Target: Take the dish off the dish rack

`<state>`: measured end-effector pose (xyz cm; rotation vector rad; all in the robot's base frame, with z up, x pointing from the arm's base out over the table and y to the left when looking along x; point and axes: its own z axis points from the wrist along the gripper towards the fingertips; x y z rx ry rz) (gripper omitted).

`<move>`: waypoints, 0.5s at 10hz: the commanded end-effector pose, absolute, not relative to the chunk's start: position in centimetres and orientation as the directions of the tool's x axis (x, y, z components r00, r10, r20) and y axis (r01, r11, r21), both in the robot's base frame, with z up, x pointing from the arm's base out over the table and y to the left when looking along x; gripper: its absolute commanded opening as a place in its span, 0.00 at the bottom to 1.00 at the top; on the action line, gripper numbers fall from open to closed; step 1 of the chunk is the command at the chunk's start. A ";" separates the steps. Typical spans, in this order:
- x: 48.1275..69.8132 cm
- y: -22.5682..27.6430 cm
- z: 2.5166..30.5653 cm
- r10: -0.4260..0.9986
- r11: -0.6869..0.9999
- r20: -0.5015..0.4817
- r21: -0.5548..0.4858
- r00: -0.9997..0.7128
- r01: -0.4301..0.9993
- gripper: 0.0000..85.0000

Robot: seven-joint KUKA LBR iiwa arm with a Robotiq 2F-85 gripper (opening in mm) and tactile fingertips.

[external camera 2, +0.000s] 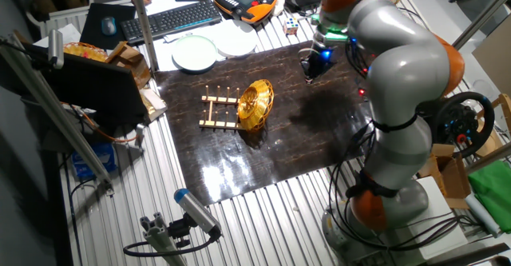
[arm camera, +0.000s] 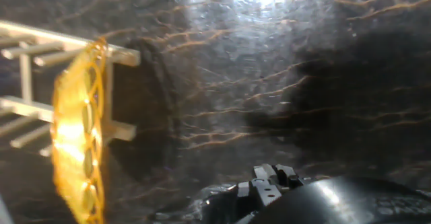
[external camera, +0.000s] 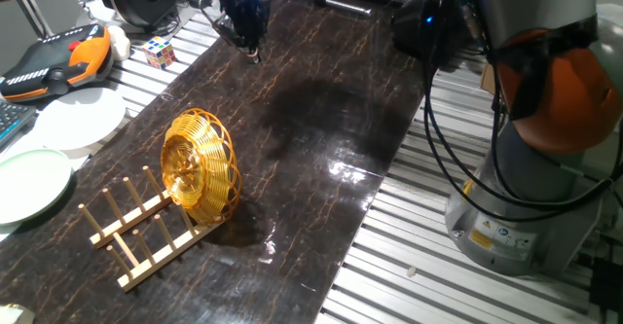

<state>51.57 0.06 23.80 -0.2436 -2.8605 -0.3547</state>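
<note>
One golden-yellow round wire dish [external camera: 201, 163] stands on edge in the end slot of the light wooden pegged dish rack [external camera: 136, 229] on the dark marbled mat [external camera: 331, 100]; the black two-finger gripper [external camera: 254, 54] hangs well apart, its fingers' state unclear. From the other fixed view, dish [external camera 2: 256, 105] and rack [external camera 2: 220, 111] sit mid-mat, the gripper [external camera 2: 310, 77] to their right. Hand view: dish [arm camera: 79, 136] upright at left against the rack [arm camera: 40, 56].
</note>
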 end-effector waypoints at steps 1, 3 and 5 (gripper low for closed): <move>51.7 0.6 23.8 0.154 0.921 0.254 0.314 -0.955 0.232 0.01; 52.8 4.7 23.7 0.208 0.900 0.258 0.328 -0.943 0.288 0.01; 53.6 8.4 23.8 0.261 0.884 0.258 0.322 -0.930 0.338 0.01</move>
